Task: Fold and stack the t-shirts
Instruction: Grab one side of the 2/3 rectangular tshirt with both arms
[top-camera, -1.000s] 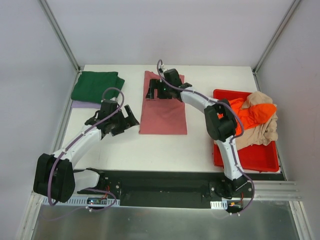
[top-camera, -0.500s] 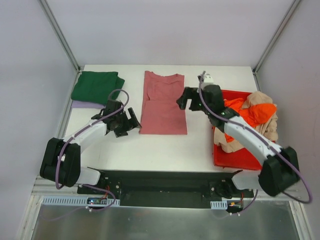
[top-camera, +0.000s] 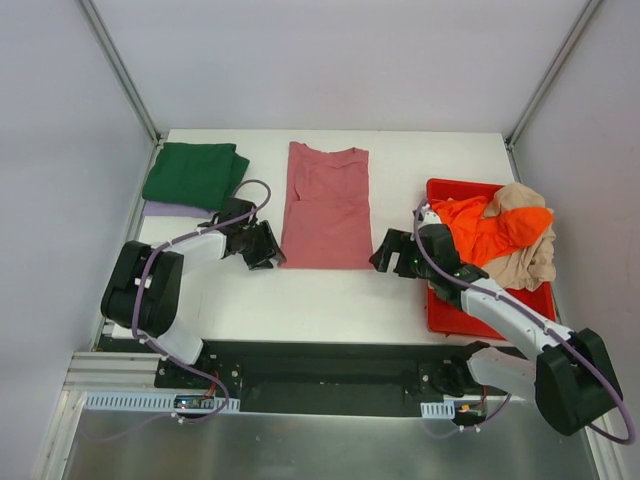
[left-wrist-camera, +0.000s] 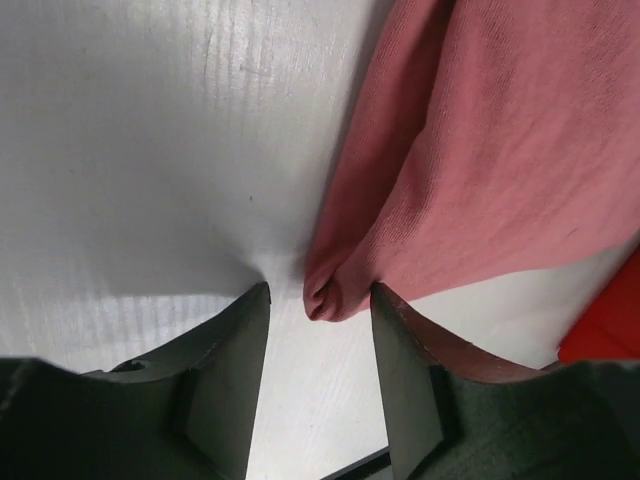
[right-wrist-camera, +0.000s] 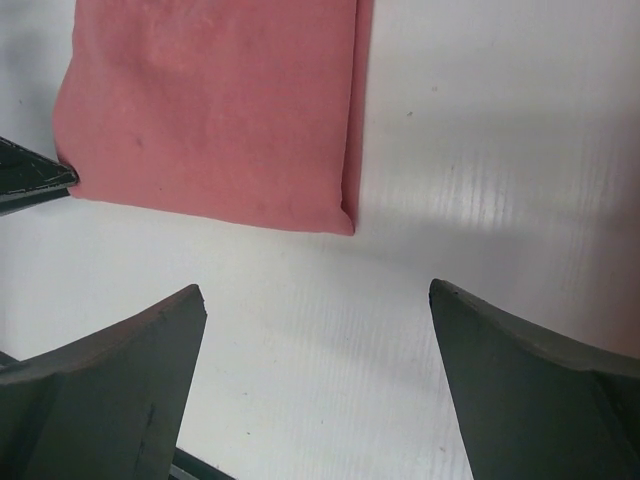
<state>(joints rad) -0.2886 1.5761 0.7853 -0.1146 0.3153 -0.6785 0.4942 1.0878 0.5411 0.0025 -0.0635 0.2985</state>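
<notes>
The dusty rose-red t-shirt (top-camera: 325, 200) lies as a long folded strip mid-table, collar at the far end. My left gripper (top-camera: 265, 248) is at its near left corner. In the left wrist view that gripper (left-wrist-camera: 320, 290) straddles the bunched corner of the shirt (left-wrist-camera: 480, 150): one finger touches the cloth and a gap shows at the other, so the corner is not pinched. My right gripper (top-camera: 392, 255) stands wide open over bare table just short of the shirt's near right corner (right-wrist-camera: 345, 215). A folded dark green t-shirt (top-camera: 193, 172) lies on a lilac one (top-camera: 165, 210) at the back left.
A red plastic bin (top-camera: 490, 315) at the right edge holds crumpled orange (top-camera: 490, 228) and beige (top-camera: 530, 262) t-shirts. Its corner shows in the left wrist view (left-wrist-camera: 610, 325). The left gripper's finger (right-wrist-camera: 30, 180) shows at the left edge of the right wrist view.
The right arm swung from the shirt's collar end back to its near right corner. The left gripper slid right to the near left corner, and its jaws narrowed around it.
</notes>
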